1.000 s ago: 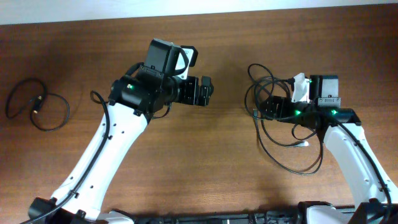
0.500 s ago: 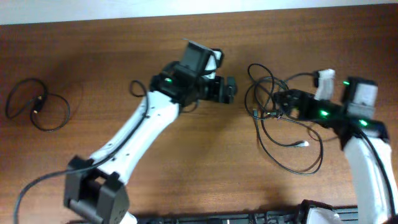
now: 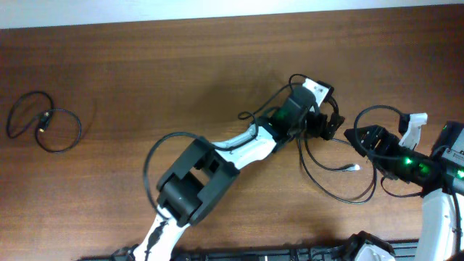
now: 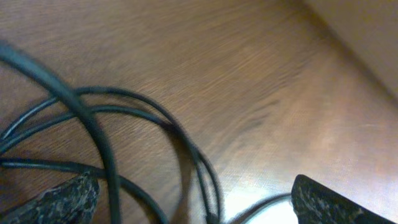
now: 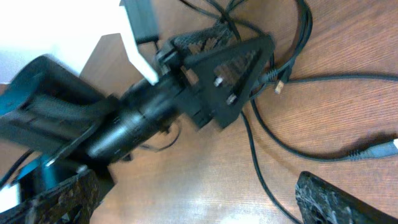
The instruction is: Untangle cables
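- Overhead: the left arm reaches across the tabletop (image 3: 145,72), and the left pincer (image 3: 332,125) sits over the upper edge of the tangled cables (image 3: 302,156) at right of centre. The right pincer (image 3: 359,138) faces it, just beside the tangle. A white plug (image 3: 353,167) lies inside the loops. One separate cable (image 3: 43,123) lies alone at the far left, well apart, and only this view shows it. How far either pincer is open cannot be read here.
- Left wrist: both fingers (image 4: 62,199) sit at the lower corners, spread wide, gripping nothing. Several blurred cable strands (image 4: 171,127) cross the wood between and beyond them.
- Right wrist: its fingers (image 5: 342,199) are likewise spread wide and empty. Ahead is the left pincer with strands running beside and under it. A metal-tipped plug (image 5: 280,87) lies just beside it, a detail the overhead view does not resolve.
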`<state>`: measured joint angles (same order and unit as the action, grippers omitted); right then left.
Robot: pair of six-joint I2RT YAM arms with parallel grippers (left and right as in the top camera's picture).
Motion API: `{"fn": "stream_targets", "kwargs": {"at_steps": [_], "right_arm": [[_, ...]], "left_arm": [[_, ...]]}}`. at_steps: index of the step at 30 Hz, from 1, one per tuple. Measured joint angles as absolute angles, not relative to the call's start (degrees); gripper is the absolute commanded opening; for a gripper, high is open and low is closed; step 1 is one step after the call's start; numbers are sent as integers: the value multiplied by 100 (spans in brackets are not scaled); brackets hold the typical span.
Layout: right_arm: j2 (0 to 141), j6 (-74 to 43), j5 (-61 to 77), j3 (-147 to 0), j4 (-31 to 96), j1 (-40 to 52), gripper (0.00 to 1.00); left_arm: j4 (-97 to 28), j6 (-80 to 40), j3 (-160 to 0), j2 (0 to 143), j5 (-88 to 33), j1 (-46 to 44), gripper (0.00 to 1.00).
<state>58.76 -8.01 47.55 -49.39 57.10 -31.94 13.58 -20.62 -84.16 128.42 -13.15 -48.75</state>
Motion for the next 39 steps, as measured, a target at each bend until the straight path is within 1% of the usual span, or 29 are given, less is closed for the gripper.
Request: {"fn": "stream_targets", "kwargs": {"at_steps": [1, 2, 6, 7, 8, 11, 12, 14, 15, 18, 19, 22, 24, 25, 27, 29, 30, 33, 34, 36, 39], "right_arm": [[5876, -746, 4755, -4941, 5811, -3194, 99], [5876, -720, 4755, -4941, 5870, -3194, 99], [5876, -681, 4753, -4939, 5999, -3194, 99], [5876, -685, 4755, -4939, 6005, -3194, 99], [5876, -683, 4755, -4939, 6007, -3194, 99], [5876, -681, 4753, -4939, 5996, -3194, 99], [5876, -681, 4753, -4939, 5992, -3194, 99], [5876, -683, 4755, -4939, 6003, -3173, 99], [5876, -683, 4748, -4939, 5994, -3063, 99], [5876, -681, 4740, -4939, 5846, -2493, 99], [5876, -679, 4733, -4939, 5690, -2213, 99], [5977, -655, 4600, -4939, 5072, -974, 99], [6178, -631, 4427, -4939, 4786, -283, 99], [6445, -620, 4244, -4941, 4611, 257, 99], [6814, -611, 3944, -4941, 4344, 746, 99], [7354, -604, 3745, -4939, 4222, 1151, 99], [7572, -600, 3686, -4939, 4141, 1260, 99], [8250, -604, 3597, -4939, 4007, 1400, 99], [8488, -598, 3577, -4939, 3959, 1411, 99], [8934, -607, 3538, -4939, 3798, 1415, 98], [9299, -622, 3529, -4939, 3717, 1415, 99]], "left_arm": [[1400, -2056, -8416, 12988, -1199, -4875, 29], [1402, -2067, -8416, 13091, -1063, -4875, 0], [1269, -2062, -8423, 13246, -652, -4740, 0], [1083, -2062, -8429, 13218, -637, -4665, 0], [617, -2062, -8423, 13096, -631, -4554, 0], [-672, -2062, -8383, 12136, -552, -4086, 0], [-1105, -2062, -8379, 11386, -517, -3868, 0], [-1697, -2060, -8407, 10503, -491, -3701, 0], [-2016, -2060, -8409, 9867, -484, -3621, 0], [-2447, -2060, -8433, 9063, -484, -3546, 0], [-2486, -2060, -8433, 8969, -486, -3542, 0], [-2471, -2060, -8429, 8936, -445, -3544, 0], [-2311, -2060, -8429, 8934, -309, -3544, 0], [-2060, -2060, -8425, 8934, -196, -3544, 0], [-1940, -1940, -8420, 8827, -51, -3542, 0], [-1927, -1553, -8420, 8527, 434, -3542, 0], [-1933, -1402, -8420, 8364, 720, -3542, 0], [-1925, -829, -8423, 7881, 2377, -3542, 0], [-1909, -764, -8423, 7826, 2626, -3542, 0], [-1925, -622, -8423, 7664, 2821, -3522, 0], [-1855, -183, -8420, 7524, 2462, -3522, 0]]}}
